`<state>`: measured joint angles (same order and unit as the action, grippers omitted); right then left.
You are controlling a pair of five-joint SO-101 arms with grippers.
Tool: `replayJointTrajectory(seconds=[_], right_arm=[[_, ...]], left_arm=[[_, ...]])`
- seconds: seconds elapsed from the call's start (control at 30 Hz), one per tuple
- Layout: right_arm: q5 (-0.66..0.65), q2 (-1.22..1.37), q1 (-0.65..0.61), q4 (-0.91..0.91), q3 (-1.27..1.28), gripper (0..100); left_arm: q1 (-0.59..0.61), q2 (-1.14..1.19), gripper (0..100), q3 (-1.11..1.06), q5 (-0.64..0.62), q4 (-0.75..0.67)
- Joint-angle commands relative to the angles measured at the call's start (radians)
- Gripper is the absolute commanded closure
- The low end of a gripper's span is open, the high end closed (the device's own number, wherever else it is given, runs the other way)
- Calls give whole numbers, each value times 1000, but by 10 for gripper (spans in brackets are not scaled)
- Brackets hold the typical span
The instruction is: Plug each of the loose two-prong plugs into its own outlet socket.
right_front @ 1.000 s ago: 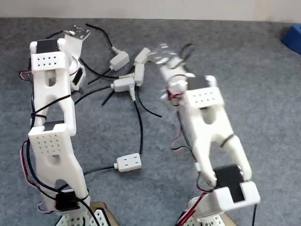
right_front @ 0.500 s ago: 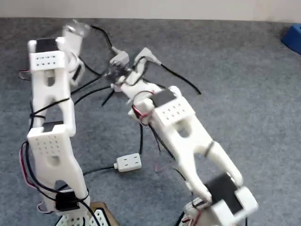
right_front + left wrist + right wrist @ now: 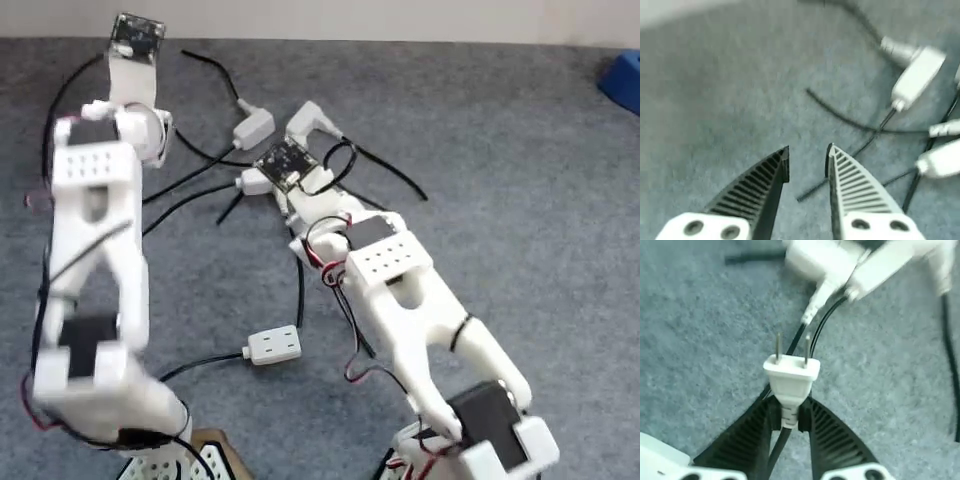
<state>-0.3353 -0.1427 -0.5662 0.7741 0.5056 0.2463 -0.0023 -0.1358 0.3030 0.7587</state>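
My right gripper [image 3: 790, 415] is shut on the neck of a white two-prong plug [image 3: 791, 374], whose prongs point away from the wrist toward two white socket ends [image 3: 826, 261] lying on the grey carpet. In the high view the right arm's wrist board [image 3: 285, 160] hangs over that cluster of cords. A white outlet block [image 3: 273, 345] lies nearer the arm bases. My left gripper [image 3: 807, 155] is open over bare carpet, with nothing between its fingers. A white socket end [image 3: 917, 75] on a black cord lies off to its side.
Black cords [image 3: 200, 155] cross the carpet between the two arms. Another white plug piece [image 3: 253, 127] lies at the back centre. A blue object [image 3: 622, 80] sits at the far right edge. Open carpet spreads to the right.
The right arm has swung left from the back centre to over the cluster of plugs. The left arm has stretched farther toward the back left.
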Motion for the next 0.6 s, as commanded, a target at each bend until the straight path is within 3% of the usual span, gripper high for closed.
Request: replayJointTrajectory(seconds=[0.0,0.1,0.3,0.57], right_arm=[[-11,-5,8,13,-58,991],[18,-5,-24,15,-58,991],[101,4,-47,16,-54,991],[175,-5,-35,-21,5,991]], left_arm=[[-24,-298,838,-398,60,-311],[-22,-404,813,-604,74,-394],[-61,-526,774,-863,112,-400],[-163,-754,761,-1066,209,-402]])
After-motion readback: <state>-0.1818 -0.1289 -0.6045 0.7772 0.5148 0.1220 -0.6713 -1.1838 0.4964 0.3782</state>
